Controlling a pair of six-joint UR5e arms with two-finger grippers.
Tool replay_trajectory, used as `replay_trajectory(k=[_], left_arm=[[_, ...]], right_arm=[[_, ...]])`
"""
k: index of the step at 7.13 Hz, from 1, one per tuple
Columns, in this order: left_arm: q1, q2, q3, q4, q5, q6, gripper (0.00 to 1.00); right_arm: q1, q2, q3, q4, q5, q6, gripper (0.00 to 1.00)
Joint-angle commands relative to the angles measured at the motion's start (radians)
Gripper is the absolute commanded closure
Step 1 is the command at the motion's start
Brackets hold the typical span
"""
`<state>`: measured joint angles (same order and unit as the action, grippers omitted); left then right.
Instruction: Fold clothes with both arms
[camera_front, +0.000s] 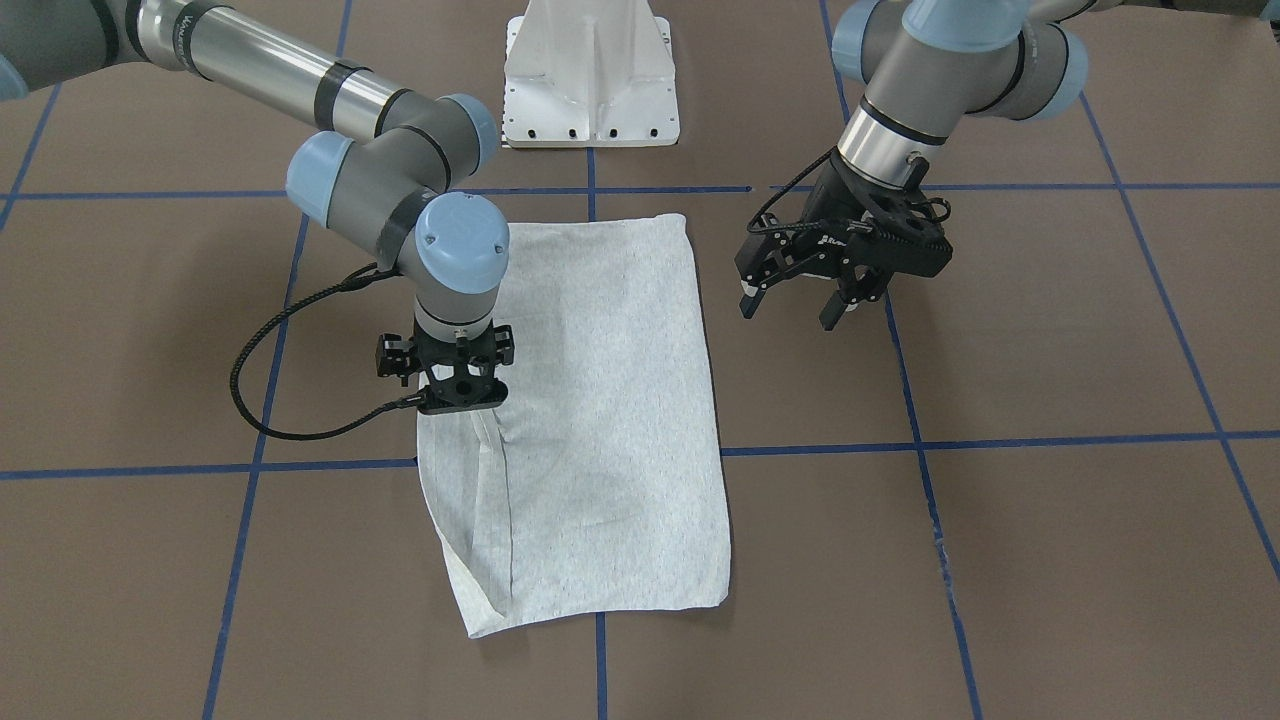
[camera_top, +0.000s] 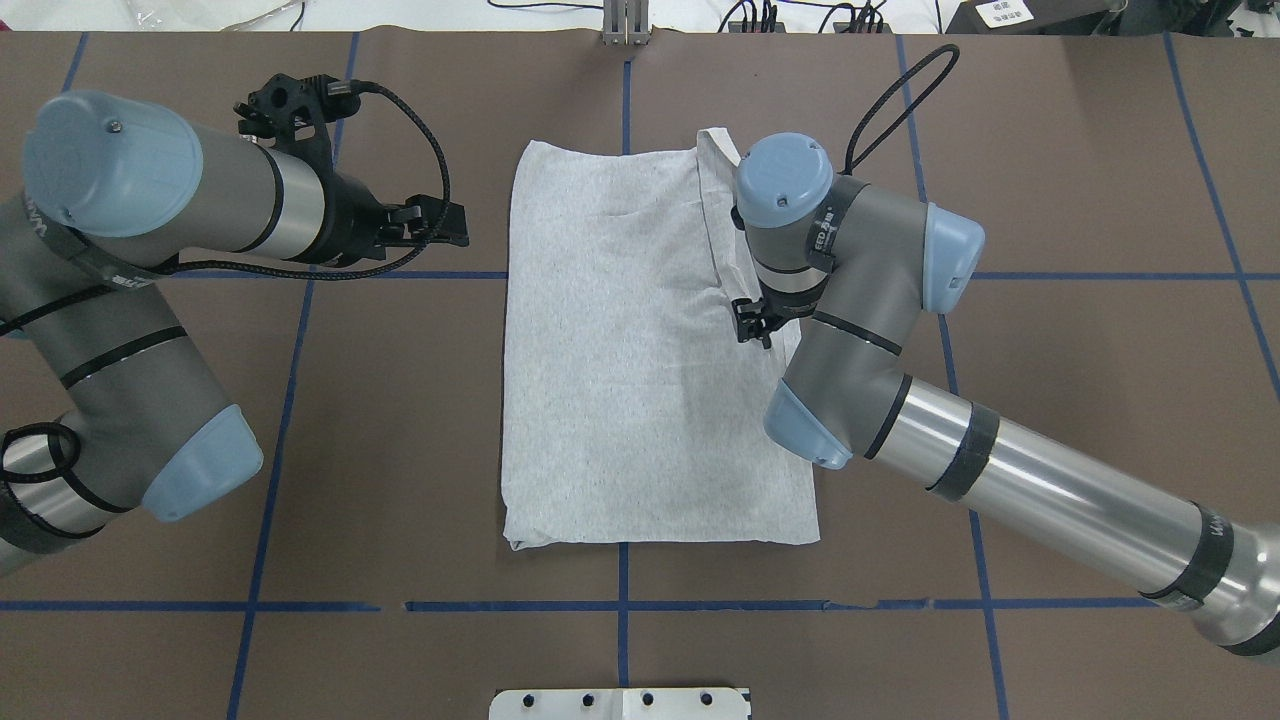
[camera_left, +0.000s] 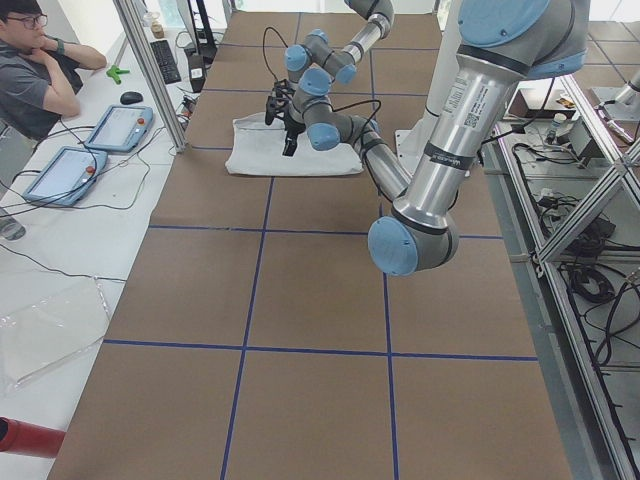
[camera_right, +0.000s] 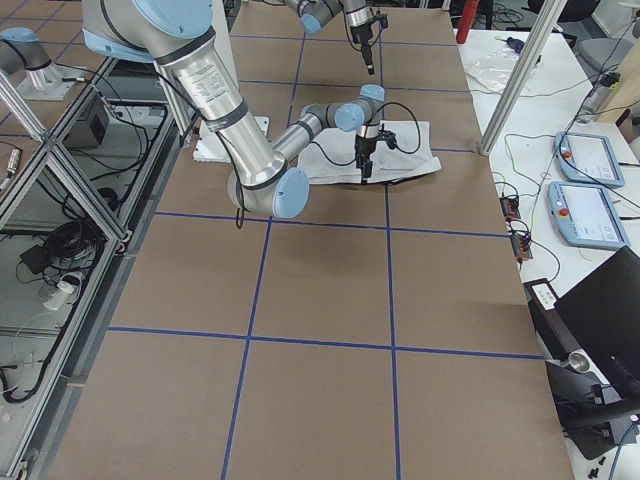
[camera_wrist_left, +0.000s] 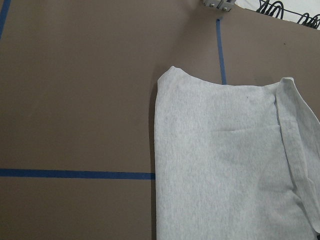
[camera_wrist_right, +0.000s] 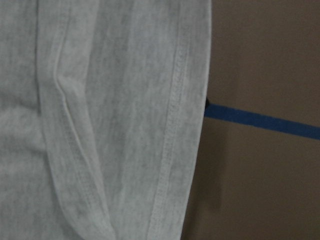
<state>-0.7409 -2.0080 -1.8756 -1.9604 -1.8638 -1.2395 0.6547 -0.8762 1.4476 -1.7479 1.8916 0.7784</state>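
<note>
1. The T-shirt (camera_front: 600, 420) lies flat in the middle of the table (camera_front: 1050, 330), folded into a long narrow rectangle with plain heather-grey cloth facing up. It crosses one of the blue tape lines (camera_front: 1000, 440).
2. A narrow flap (camera_top: 712, 200) with a stitched hem is turned over along the shirt's long edge on the robot's right side.
3. The right gripper (camera_front: 460, 392) points straight down onto that edge, about midway along and very low over the cloth. Its fingertips are hidden under the wrist, so I cannot tell whether they are spread or pinching.
4. The left gripper (camera_front: 793, 308) hangs above bare table just beside the opposite long edge, apart from the shirt, with its two fingers spread wide and holding nothing.
5. The white pedestal base (camera_front: 590, 70) stands beyond the shirt's short end.
6. A seated person (camera_left: 40, 80) shows at a side desk in the exterior left view.
</note>
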Motion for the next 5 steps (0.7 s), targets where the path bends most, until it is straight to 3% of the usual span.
replay_trajectory(k=[1, 4, 5], left_arm=[[0.0, -0.003, -0.002, 0.0, 0.0, -0.003, 0.0], [0.0, -0.005, -0.007, 0.0, 0.002, -0.005, 0.0], [0.0, -0.002, -0.007, -0.002, 0.006, -0.003, 0.0]], right_arm=[[0.058, -0.076, 0.051, -0.002, 0.004, -0.092, 0.0], [0.082, -0.022, 0.083, 0.011, 0.041, -0.106, 0.0], [0.082, 0.047, 0.042, 0.011, 0.037, -0.105, 0.0]])
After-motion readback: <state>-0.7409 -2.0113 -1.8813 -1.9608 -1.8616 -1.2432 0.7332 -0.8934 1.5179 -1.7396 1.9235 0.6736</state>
